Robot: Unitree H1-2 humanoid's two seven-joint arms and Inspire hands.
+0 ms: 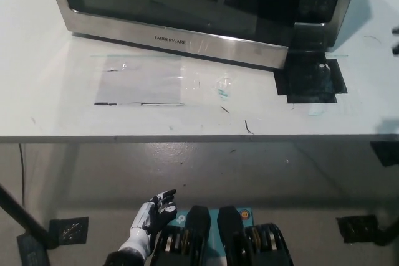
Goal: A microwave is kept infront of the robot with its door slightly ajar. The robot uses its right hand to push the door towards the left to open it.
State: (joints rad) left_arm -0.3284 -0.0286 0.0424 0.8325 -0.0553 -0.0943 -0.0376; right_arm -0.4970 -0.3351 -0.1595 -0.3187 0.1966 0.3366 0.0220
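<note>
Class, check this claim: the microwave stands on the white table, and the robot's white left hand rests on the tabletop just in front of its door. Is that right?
Not quite. The microwave does stand on the white table, but the white left hand is not on the tabletop: the head view shows it low down, below the table's front edge, near the picture's bottom.

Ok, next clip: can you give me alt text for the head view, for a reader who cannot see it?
A stainless-steel microwave with a dark door stands at the back of a white table, seen steeply from above. The robot's white left hand rests low, below the table's front edge, while only a dark sliver at the right edge may be its right hand.
</note>
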